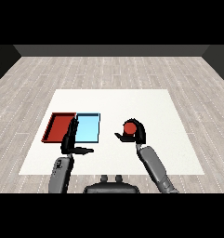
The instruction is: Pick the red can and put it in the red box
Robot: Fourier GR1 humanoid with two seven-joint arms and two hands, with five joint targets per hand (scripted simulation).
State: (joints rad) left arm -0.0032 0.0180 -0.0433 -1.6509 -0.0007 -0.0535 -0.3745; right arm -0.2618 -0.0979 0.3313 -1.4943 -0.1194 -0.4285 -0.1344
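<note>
**Red can held in the right robot hand, over open tabletop**

Only the round red top of the red can [129, 127] shows. Its sides are wrapped by the black fingers of the right robot hand [137, 133], which curl round it, thumb poking out to the left. Whether the can's bottom touches the tabletop [155, 104] or hangs just above it is hard to make out from here. No label or marking can be read on it; it is a plain, bright red disc against the black hand.

The left robot hand [70, 139] stands in front of the two trays, fingers straight and pointing up, thumb stretched out to the right, holding nothing. It covers the near right corner of the red tray [57, 126] and the near left corner of the blue tray [91, 128], so the seam between them is partly hidden. Both forearms are cut off low in the view.

The trays lie side by side, touching or nearly so, at the left of the white tabletop, the red one close to the left edge. The can sits to the right of the blue tray, apart from it, with bare white surface between. Far more bare tabletop stretches behind the can and off to the right edge. Beyond the tabletop lies a pale plank floor [113, 69].
</note>
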